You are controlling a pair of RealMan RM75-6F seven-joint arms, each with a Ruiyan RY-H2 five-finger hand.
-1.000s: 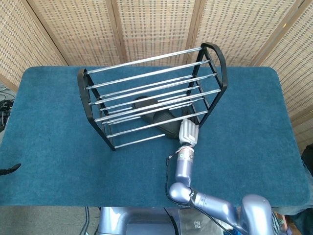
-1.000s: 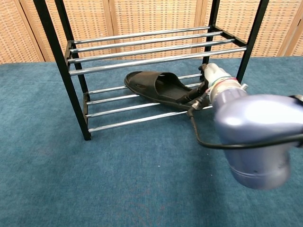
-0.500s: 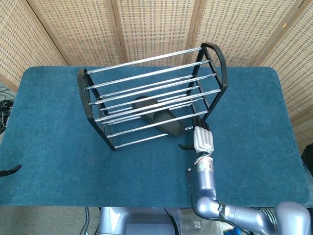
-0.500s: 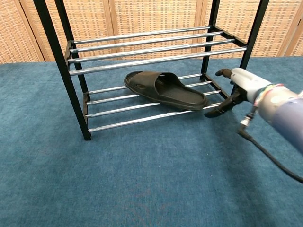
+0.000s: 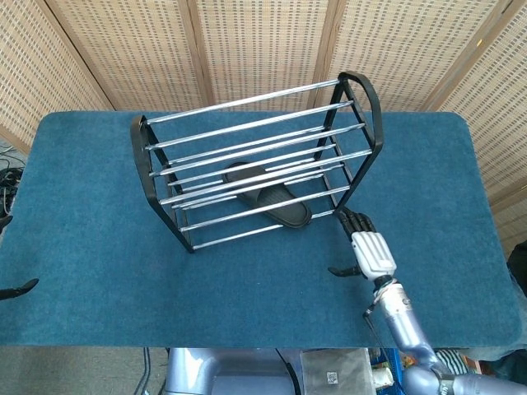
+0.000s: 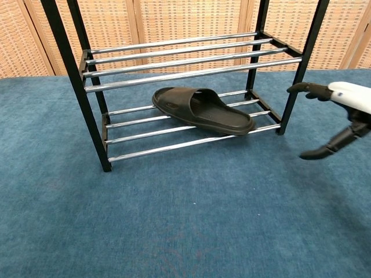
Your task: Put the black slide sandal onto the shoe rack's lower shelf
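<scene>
The black slide sandal (image 6: 203,109) (image 5: 265,196) lies on the lower shelf bars of the black-and-chrome shoe rack (image 6: 174,69) (image 5: 247,140), its heel end reaching over the front bar. My right hand (image 6: 339,116) (image 5: 362,245) hangs to the right of the rack, apart from the sandal, fingers spread and holding nothing. My left hand shows only as a dark tip (image 5: 16,286) at the left edge of the head view, too little to tell its state.
The rack stands on a blue carpeted table (image 5: 99,271) (image 6: 174,220). Wicker screen panels (image 5: 247,49) rise behind the table. Open carpet lies in front of the rack and to its right.
My right hand has let go of the sandal's heel and drawn back to the right and toward me. The sandal stays on the lower shelf.
</scene>
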